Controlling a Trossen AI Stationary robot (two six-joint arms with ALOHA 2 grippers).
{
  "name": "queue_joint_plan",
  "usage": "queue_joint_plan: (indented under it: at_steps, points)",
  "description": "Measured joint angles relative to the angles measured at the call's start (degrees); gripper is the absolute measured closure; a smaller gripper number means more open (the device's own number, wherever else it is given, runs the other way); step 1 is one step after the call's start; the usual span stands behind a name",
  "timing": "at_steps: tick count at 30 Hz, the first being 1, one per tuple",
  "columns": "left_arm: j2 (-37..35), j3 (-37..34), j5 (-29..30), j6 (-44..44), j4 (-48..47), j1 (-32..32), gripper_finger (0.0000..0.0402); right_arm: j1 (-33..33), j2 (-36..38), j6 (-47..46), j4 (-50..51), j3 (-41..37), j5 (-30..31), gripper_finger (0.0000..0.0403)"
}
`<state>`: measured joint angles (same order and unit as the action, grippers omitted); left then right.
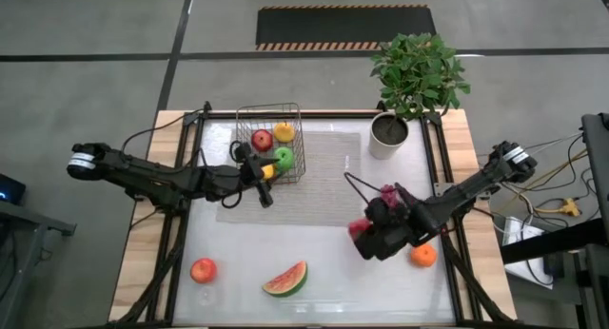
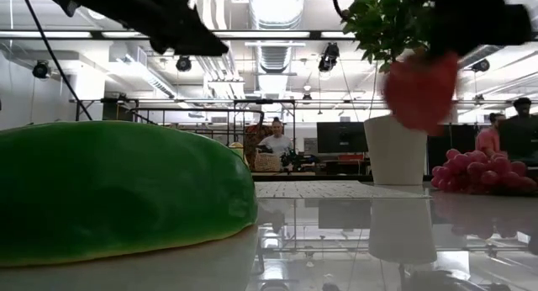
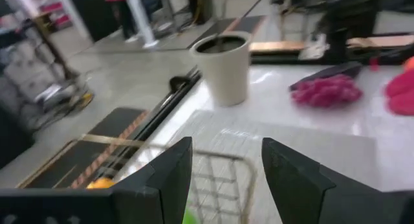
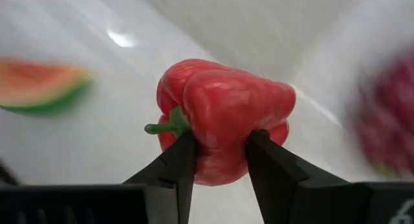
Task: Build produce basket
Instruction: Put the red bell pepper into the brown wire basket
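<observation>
High view, four fruits in basket [image 1: 295, 115], right jaws [image 1: 363, 232] pinching one red pepper [image 4: 223, 117], left jaws [image 1: 259, 167] spread.

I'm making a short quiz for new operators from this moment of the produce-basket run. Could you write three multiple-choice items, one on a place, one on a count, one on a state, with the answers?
1. Where does the watermelon slice lie?
A. in the basket
B. on the table near its front edge
C. beside the plant pot

2. How many pieces of produce are in the basket?
A. four
B. one
C. six

3. What is the right claw doing?
A. hanging open and empty
B. resting on the orange
C. gripping a red pepper

Answers:
1 B: the watermelon slice lies on the table near the front edge, far from the basket.
2 A: the high view shows a red apple, two yellow fruits and a green apple inside.
3 C: the right claw is closed on the red pepper; the left claw is open at the basket.
</observation>
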<state>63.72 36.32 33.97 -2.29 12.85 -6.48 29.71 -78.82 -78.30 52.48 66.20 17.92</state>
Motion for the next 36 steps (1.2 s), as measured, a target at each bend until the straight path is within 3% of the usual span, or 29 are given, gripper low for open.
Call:
queue_joint_plan:
  at_steps: [4,10,14,19,23,28,36]
  points:
    - [0.00,0.03,-1.31,-5.61,4.18,-3.19,0.0233,-1.42,3.86,7.36,-15.77,-3.97,4.65,0.0301]
    - [0.00,0.04,-3.71,-19.92,11.35,-10.69,0.0233,-6.11,7.23,16.63,-43.37,-14.34,-1.41,0.0308]
    - [1.95,0.04,-3.98,-30.78,13.58,-15.48,0.0233,-9.18,6.61,15.82,-60.96,-21.94,-3.87,0.0308]
    - [6.51,0.44,-3.90,-31.08,21.35,-18.01,0.0232,-12.18,4.89,13.25,-79.46,-28.71,-4.42,0.0308]
    - [10.02,1.32,-3.71,-29.53,22.61,-18.23,0.0212,-14.41,4.68,13.40,-79.74,-29.87,-4.19,0.0308]
    - [13.94,2.95,-3.58,-25.07,23.30,-17.91,0.0155,-15.86,4.73,16.30,-79.44,-29.95,-2.41,0.0308]
    - [21.50,3.13,-2.94,-23.08,32.36,-14.90,0.0104,-17.02,4.78,19.25,-79.33,-29.95,-2.87,0.0308]
